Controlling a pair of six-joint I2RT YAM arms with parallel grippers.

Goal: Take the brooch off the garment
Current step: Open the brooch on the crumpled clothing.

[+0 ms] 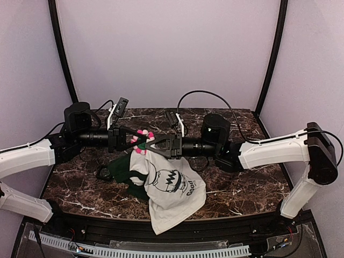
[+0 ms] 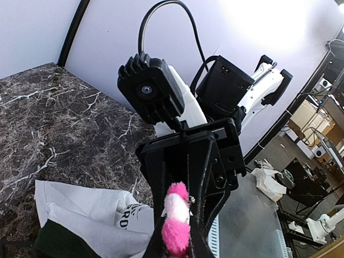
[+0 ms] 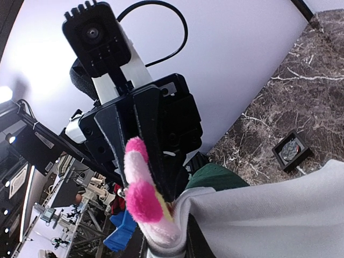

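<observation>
pink and white fuzzy brooch (image 1: pixel 142 141) held up between my two hands, above the dark marble table (image 1: pixel 242 183).
my left gripper (image 1: pixel 135 141) is pressed together on the round pom-pom petals; whether my right gripper (image 1: pixel 150 143) is pinching i cannot tell. the flower faces up, edge-on to both wrists, and the soft white shirt (image 1: pixel 172 188) hangs crumpled below it.

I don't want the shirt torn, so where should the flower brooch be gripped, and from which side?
Pinch the brooch across its fluffy petals, coming in level from the right, opposite the left gripper. It sticks up above the hanging T-shirt, petals right against the cloth, so take care that a pinch there catches no fabric.
</observation>
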